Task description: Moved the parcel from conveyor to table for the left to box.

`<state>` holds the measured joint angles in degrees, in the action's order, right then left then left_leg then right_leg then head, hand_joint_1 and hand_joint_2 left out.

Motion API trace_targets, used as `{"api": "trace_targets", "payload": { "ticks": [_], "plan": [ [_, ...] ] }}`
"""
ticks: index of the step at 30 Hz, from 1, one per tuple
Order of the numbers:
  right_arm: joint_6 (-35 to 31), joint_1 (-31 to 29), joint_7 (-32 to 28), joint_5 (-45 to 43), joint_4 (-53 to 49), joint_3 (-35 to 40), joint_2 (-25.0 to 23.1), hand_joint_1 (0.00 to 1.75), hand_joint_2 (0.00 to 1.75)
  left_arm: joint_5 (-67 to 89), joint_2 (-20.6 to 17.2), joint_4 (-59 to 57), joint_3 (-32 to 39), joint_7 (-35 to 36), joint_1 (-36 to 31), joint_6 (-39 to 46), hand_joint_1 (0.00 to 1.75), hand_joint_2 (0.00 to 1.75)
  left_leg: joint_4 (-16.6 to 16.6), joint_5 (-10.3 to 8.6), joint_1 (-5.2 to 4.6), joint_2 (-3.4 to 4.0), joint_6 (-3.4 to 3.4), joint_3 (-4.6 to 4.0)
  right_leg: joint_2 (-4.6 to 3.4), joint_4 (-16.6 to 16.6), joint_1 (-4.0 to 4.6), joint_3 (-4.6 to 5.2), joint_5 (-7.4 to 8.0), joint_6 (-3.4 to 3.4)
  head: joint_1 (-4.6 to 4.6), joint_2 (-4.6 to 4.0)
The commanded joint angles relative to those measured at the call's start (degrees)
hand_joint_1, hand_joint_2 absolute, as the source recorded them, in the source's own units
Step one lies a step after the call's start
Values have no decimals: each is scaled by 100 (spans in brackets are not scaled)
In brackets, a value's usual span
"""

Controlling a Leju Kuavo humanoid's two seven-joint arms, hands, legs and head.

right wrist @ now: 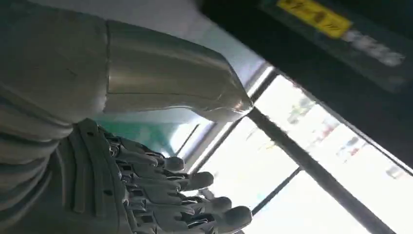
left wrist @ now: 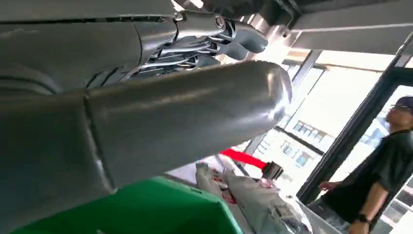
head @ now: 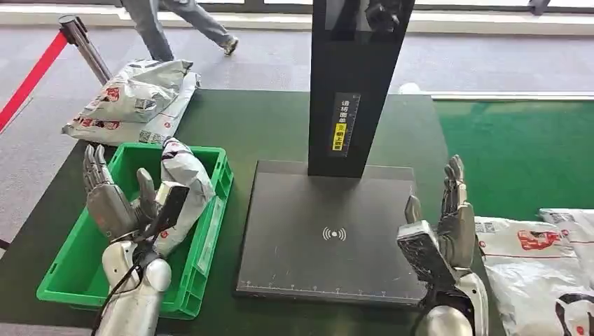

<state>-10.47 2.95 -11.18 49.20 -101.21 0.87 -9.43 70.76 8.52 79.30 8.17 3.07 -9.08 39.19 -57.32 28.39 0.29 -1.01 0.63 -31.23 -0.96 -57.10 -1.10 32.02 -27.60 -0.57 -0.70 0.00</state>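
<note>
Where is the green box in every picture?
Head view: green box at lower left, on the dark table.
Left wrist view: along the bottom edge.
Right wrist view: not in it.
Shared landmark: the grey parcel pile just beyond the box.

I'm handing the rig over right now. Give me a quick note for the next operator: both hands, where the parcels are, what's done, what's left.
Left hand: open, raised over the green bin, holding nothing.
Right hand: open, raised beside the scanner plate, holding nothing.
One grey parcel lies in the bin. Several parcels wait on the green conveyor at the right; a pile of bagged parcels lies at the table's far left.
Done: one parcel boxed.
Left: the scanner plate is bare; fetch the next parcel with the right hand.
</note>
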Motion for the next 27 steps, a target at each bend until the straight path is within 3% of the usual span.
{"api": "trace_targets", "payload": {
  "ticks": [1, 3, 4, 5, 8, 12, 22, 23, 27],
  "plan": [
    [118, -65, 1416, 1505, 1271, -1442, 736, 0, 175, -1891, 267, 1316, -341, -1700, 567, 81, 0, 0, 16, -14, 14, 5, -8, 8, 24, 40, 19, -26, 21, 3, 2, 0],
    [-23, -15, 1145, 1476, 1639, -1819, 868, 0, 175, -2256, 264, 1410, -509, -1948, 670, 81, 0, 0, 1, -2, 12, -10, -8, -8, 23, 21, 14, -8, 7, 1, 0, 0],
    [15, -8, 1389, 1771, 1766, -2020, 909, 0, 175, -3093, 70, 1477, -809, -2181, 685, -69, 0, 0, 4, -4, 16, -13, -11, -3, 32, 33, 19, -16, 9, 0, -4, 0],
    [15, 26, 1833, 2229, 1947, -2280, 1073, 0, 175, -4554, -62, 1624, -957, -2710, 689, -744, 0, 0, 10, -6, 14, -21, -10, 3, 40, 37, 17, -23, 8, 0, 0, 0],
    [165, -28, 1983, 2547, 2296, -2866, 1271, 0, 175, -5585, -72, 1800, -905, -3285, 725, -1277, 0, 0, -5, -1, 10, -37, -11, -19, 45, 28, 12, -8, -2, -9, 2, 0],
    [383, -110, 2199, 2918, 2664, -3385, 1460, 0, 175, -5955, -96, 1838, -855, -3551, 796, -1609, 0, 0, -3, 3, 7, -26, -19, -19, 38, 32, 9, -9, 1, -8, 2, 0],
    [525, -101, 2357, 3066, 2650, -3444, 1445, 0, 175, -6166, -124, 1808, -891, -3564, 752, -1858, 0, 0, -5, 7, -1, -5, -16, -20, 17, 24, 10, 5, 3, -6, 0, 0],
    [689, -48, 2465, 3150, 2757, -3571, 1515, 0, 175, -6386, -107, 1788, -860, -3605, 731, -2040, 0, 175, -1, 4, -1, -7, -15, -17, 23, 27, 10, 1, 4, -4, -2, 0],
    [1089, 43, 1976, 3309, 3132, -4035, 1513, 0, 175, -6295, -7, 1836, -787, -3618, 719, -1987, 0, 175, -1, 2, 1, -32, -18, -15, 49, 34, 16, -12, 0, -7, 0, 0]
  ]
}}
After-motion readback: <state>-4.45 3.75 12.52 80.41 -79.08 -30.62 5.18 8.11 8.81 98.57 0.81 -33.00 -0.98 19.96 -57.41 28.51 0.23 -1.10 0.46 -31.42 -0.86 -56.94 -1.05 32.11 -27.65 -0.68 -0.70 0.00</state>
